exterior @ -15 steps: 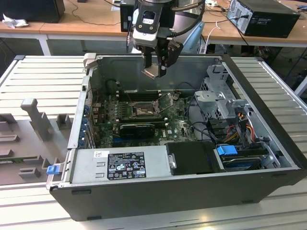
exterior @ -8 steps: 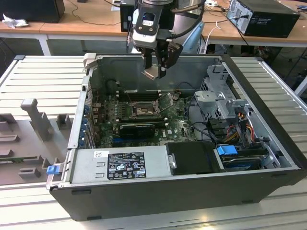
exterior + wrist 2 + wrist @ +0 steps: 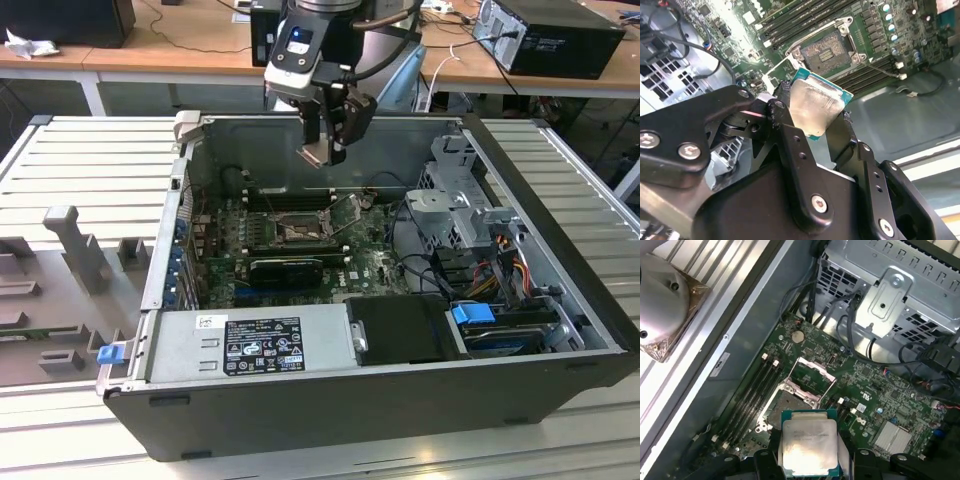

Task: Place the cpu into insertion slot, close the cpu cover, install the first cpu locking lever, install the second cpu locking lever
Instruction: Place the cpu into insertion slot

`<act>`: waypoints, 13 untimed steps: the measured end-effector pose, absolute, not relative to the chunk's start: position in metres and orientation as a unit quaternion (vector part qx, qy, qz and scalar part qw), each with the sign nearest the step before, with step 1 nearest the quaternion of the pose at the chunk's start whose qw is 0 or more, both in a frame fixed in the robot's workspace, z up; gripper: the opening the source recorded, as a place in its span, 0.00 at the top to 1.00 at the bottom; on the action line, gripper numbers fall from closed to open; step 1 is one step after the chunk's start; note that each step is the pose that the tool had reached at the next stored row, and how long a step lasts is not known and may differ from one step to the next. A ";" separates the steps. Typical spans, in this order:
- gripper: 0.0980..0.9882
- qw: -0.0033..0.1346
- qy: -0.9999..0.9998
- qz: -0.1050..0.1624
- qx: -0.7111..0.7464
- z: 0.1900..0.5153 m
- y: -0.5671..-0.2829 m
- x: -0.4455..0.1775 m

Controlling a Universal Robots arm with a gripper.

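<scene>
Hovering well above the open insertion slot point(image 3: 827, 52), the gripper point(image 3: 325, 150) is clamped on the cpu point(image 3: 809, 442) by two edges. Seating it cleanly, I reckon, needs it level and squared to the socket.

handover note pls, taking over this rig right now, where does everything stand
Gripper: shut on the cpu, holding it in the air above the motherboard inside the open computer case.
Insertion slot: empty and uncovered; the cpu is not touching it.
Cpu cover: swung open beside the slot.
Done: cpu is in the grip.
Left: seating the cpu, closing the cover, and both locking levers.
</scene>
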State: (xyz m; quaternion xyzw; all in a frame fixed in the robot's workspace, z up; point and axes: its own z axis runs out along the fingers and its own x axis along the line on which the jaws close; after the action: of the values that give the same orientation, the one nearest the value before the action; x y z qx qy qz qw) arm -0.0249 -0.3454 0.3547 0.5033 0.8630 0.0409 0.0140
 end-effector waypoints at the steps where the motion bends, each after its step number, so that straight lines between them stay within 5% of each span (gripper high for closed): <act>1: 0.52 0.014 0.858 0.041 0.512 0.355 -0.345 -0.025; 13: 0.52 0.019 0.789 0.039 0.613 0.352 -0.345 -0.025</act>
State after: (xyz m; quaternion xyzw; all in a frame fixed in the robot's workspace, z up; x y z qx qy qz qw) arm -0.0250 -0.3455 0.3521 0.6133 0.7887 0.0385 0.0193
